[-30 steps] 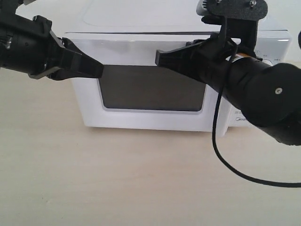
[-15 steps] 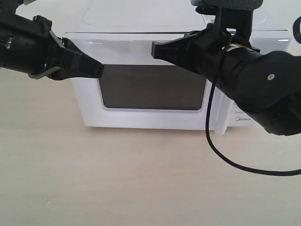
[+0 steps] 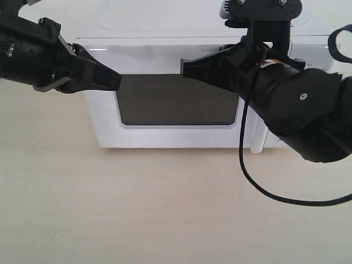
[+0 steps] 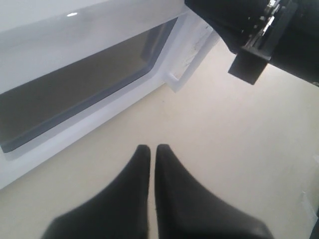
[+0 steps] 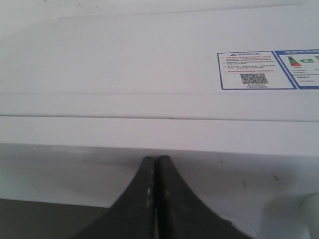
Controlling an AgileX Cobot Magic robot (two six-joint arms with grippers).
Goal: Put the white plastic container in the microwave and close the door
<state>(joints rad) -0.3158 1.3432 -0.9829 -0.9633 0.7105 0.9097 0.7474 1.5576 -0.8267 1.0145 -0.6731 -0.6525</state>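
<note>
Exterior: microwave sits upper centre of frame on the table. The door is flush against the body, with its handle at right. The window is too dark to see inside. Left gripper comes in from the left edge, tip over the window's upper left corner. Right gripper comes in from the right, tip over the window's top edge. Can't tell if either touches. A cable loops below the right arm.

Left wrist: jaws together, nothing between them, over bare table. Door is in the upper left.

Right wrist: jaws pressed together and empty, tips right at the door's top strip. A sticker is at upper right.
</note>
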